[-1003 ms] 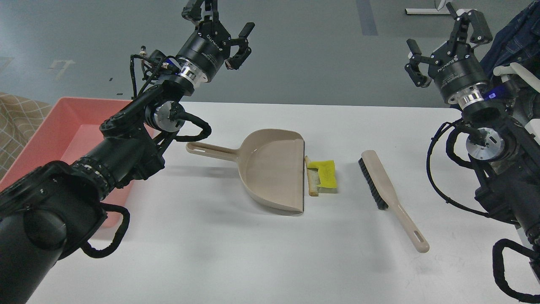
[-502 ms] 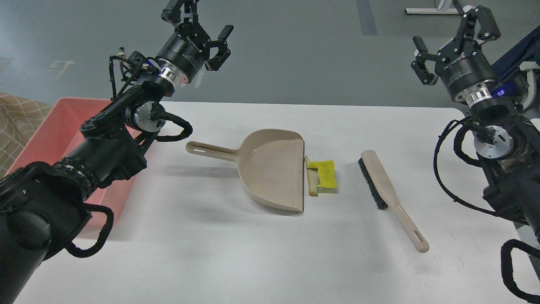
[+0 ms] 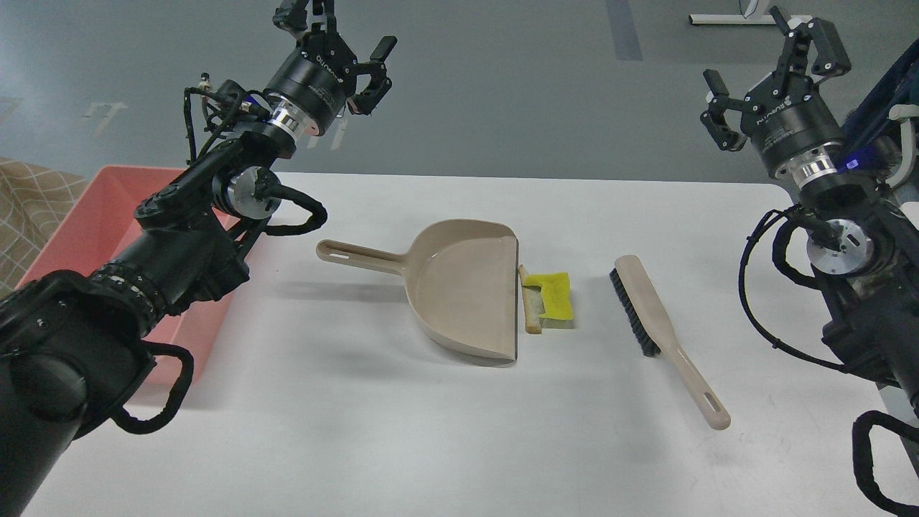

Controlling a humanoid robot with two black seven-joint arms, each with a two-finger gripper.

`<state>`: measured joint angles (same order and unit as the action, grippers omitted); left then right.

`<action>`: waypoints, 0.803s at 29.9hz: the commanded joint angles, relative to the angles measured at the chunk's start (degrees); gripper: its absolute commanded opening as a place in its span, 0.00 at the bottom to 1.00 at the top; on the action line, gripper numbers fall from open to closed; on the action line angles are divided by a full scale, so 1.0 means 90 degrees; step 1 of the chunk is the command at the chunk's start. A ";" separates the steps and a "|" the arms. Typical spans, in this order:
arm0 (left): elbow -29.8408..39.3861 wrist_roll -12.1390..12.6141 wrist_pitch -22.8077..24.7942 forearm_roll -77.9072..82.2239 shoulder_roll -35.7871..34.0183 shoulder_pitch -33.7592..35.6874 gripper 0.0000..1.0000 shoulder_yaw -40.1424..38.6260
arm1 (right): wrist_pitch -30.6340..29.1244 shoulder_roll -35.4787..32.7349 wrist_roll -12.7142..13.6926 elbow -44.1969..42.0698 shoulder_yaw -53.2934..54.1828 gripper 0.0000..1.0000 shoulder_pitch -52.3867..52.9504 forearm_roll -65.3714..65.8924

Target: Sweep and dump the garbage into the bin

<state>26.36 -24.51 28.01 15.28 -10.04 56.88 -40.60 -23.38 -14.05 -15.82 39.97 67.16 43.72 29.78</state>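
Observation:
The garbage (image 3: 551, 296), a yellow crumpled scrap with a tan stick, lies on the white table just right of the dustpan's open edge. The beige dustpan (image 3: 463, 287) lies flat at the table's middle, handle pointing left. The beige black-bristled brush (image 3: 664, 334) lies to the right of the garbage, handle toward the front right. The pink bin (image 3: 79, 233) stands at the table's left edge, partly hidden by my left arm. My left gripper (image 3: 334, 32) is open and empty, raised beyond the table's far left. My right gripper (image 3: 772, 61) is open and empty, raised at the far right.
The white table (image 3: 459, 431) ends at its far edge against a grey floor. A beige patterned surface (image 3: 29, 208) lies left of the bin. Dark blue fabric (image 3: 890, 79) shows behind my right arm.
My left arm has swung left, away from the dustpan handle. My right gripper has shifted slightly right. The dustpan, garbage and brush have not moved.

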 commanded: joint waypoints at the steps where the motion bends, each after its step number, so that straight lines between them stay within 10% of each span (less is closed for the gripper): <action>1: 0.0001 -0.0001 -0.0001 0.0011 0.0050 -0.0079 0.98 0.0087 | 0.0000 0.0008 -0.0029 -0.0017 -0.0001 1.00 -0.0004 0.0001; 24: 0.0118 -0.0021 -0.0211 0.0031 0.0138 -0.0040 0.98 0.0371 | 0.0049 0.0018 -0.0058 0.0032 -0.0001 1.00 -0.0210 0.0011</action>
<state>27.16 -25.02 26.36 15.41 -8.92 56.67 -37.34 -22.98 -13.97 -16.34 40.27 67.24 41.84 29.87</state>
